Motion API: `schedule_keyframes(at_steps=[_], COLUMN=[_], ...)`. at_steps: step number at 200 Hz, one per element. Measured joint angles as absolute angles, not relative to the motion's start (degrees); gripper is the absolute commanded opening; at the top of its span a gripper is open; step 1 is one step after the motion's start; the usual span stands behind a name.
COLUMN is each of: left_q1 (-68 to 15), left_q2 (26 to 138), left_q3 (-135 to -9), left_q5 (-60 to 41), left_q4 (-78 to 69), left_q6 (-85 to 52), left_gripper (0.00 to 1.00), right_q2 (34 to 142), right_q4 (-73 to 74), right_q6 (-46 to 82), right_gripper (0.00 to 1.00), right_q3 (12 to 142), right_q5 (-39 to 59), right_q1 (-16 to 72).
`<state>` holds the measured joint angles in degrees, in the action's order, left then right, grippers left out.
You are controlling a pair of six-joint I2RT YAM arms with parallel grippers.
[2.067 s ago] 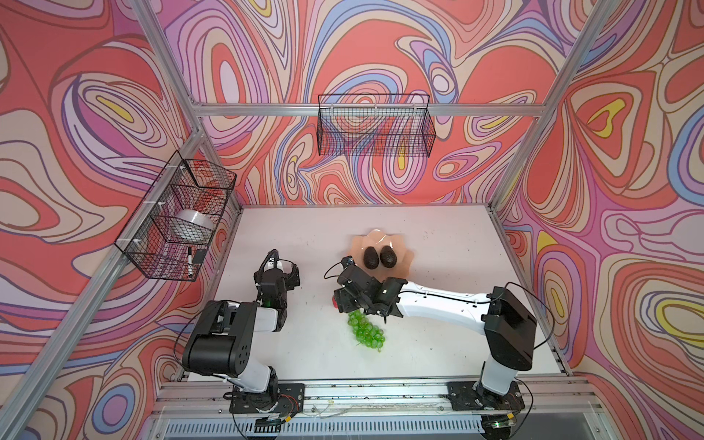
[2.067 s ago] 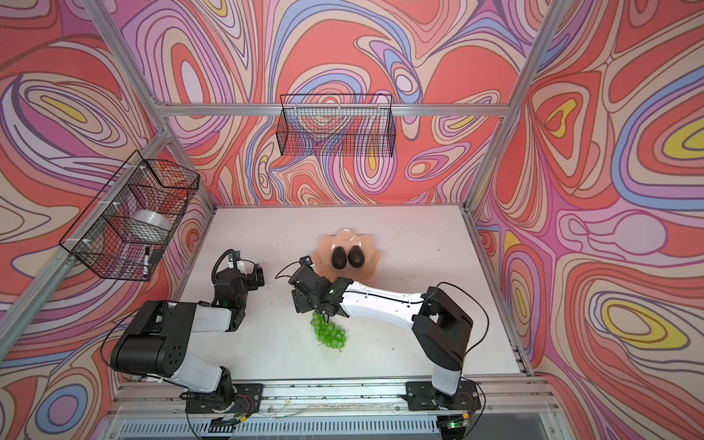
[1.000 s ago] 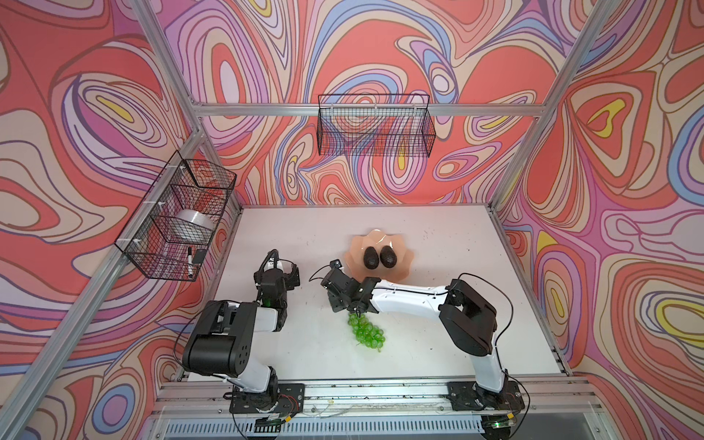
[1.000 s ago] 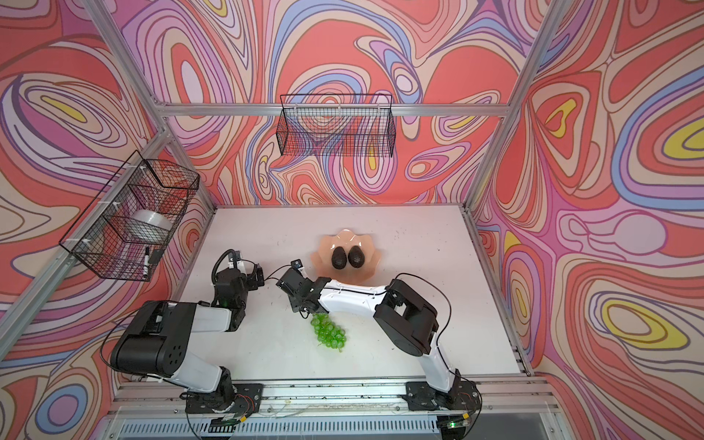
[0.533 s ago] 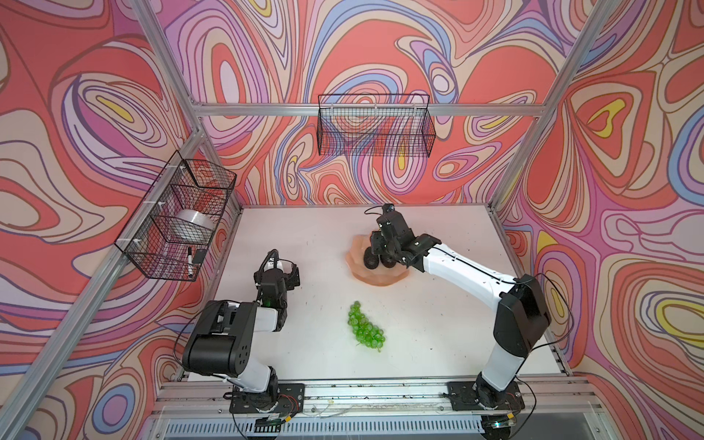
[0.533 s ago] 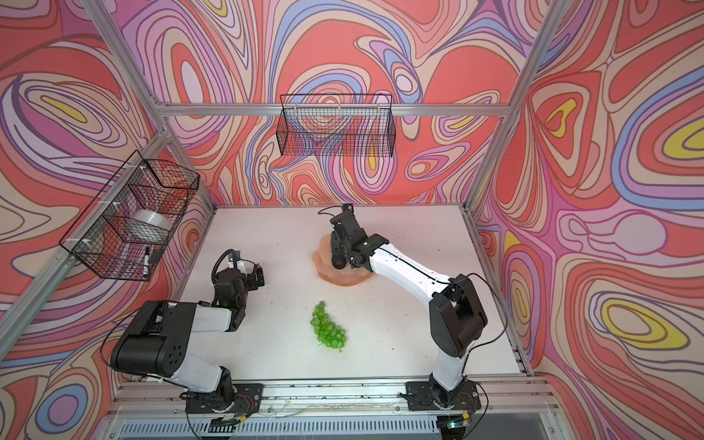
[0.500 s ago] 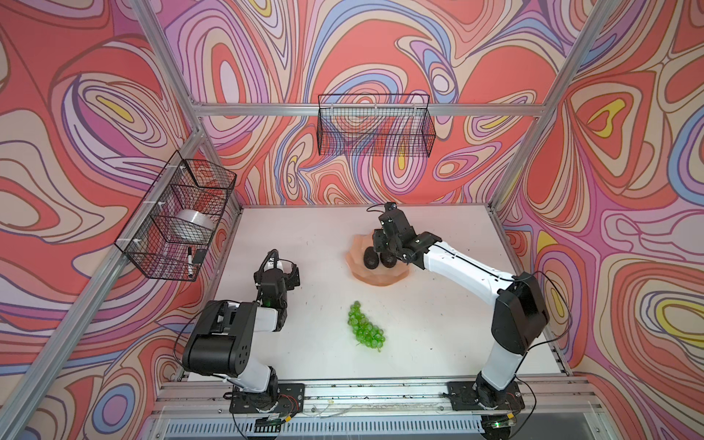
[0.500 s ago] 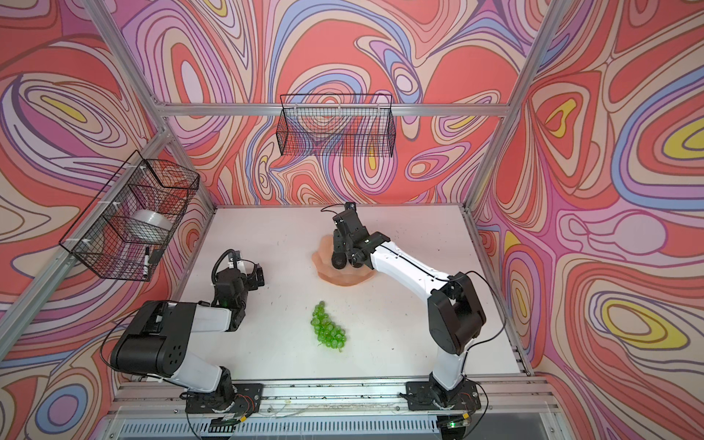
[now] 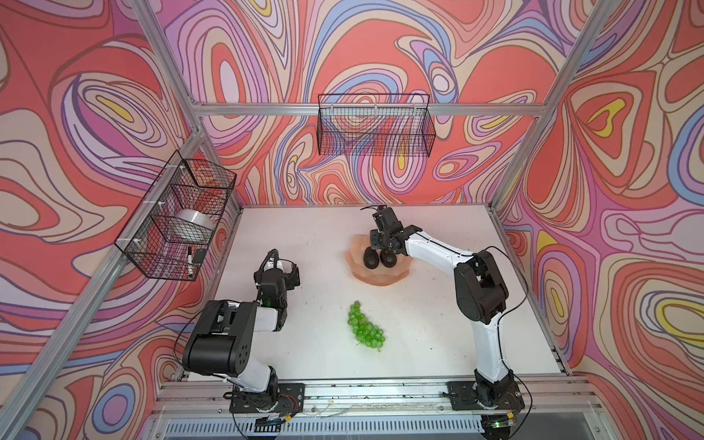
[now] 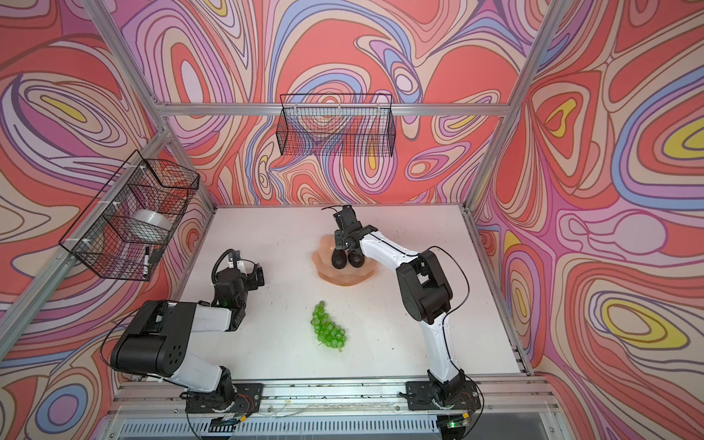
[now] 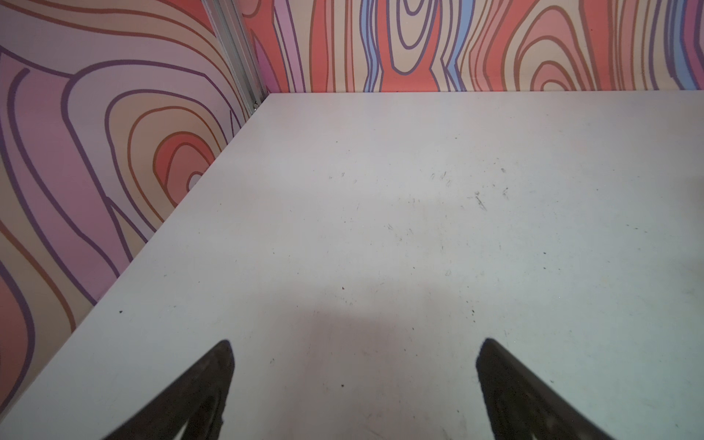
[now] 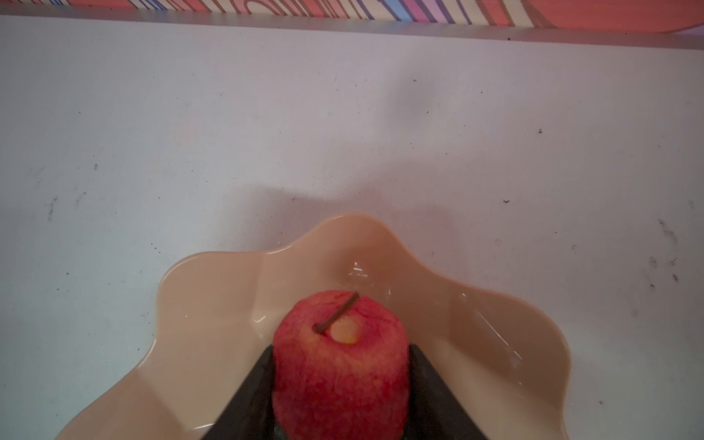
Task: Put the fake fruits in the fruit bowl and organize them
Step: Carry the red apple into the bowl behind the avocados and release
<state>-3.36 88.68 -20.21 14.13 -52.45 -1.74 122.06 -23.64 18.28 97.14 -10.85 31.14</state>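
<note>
Peach scalloped bowl (image 9: 381, 281) holds two dark avocados (image 9: 371, 260); right hand (image 9: 382, 245) clamps a red apple (image 12: 341, 365) above it — green grapes (image 9: 365, 331) lie unplaced lower-centre; left hand (image 11: 356, 343) spread, empty.

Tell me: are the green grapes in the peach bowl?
No, the translucent green grape bunch lies on the white table, outside the scalloped peach bowl.
</note>
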Motion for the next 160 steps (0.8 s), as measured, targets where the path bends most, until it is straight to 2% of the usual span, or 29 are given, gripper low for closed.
schedule_keyframes(at_steps=[51, 117, 136, 160], left_q1=[-3.4, -3.4, -3.4, -3.4], left_q2=[88.7, 88.7, 88.7, 88.7], left_q3=[-20.2, -20.2, -20.2, -20.2], left_q5=[14.1, 14.1, 14.1, 14.1], left_q4=[-52.4, -52.4, -52.4, -52.4], left_q6=[-1.7, -1.7, -1.7, -1.7], left_gripper=[1.0, 1.0, 1.0, 1.0], right_q2=[122.2, 122.9, 123.6, 124.0], right_q4=[-22.8, -22.7, -22.7, -22.8], right_q6=[18.3, 18.3, 18.3, 18.3], right_gripper=[0.45, 0.47, 0.52, 0.62], right_q3=[97.1, 97.1, 97.1, 96.9], right_q5=[-10.9, -10.9, -10.9, -10.9], right_q1=[31.0, 30.8, 30.8, 30.8])
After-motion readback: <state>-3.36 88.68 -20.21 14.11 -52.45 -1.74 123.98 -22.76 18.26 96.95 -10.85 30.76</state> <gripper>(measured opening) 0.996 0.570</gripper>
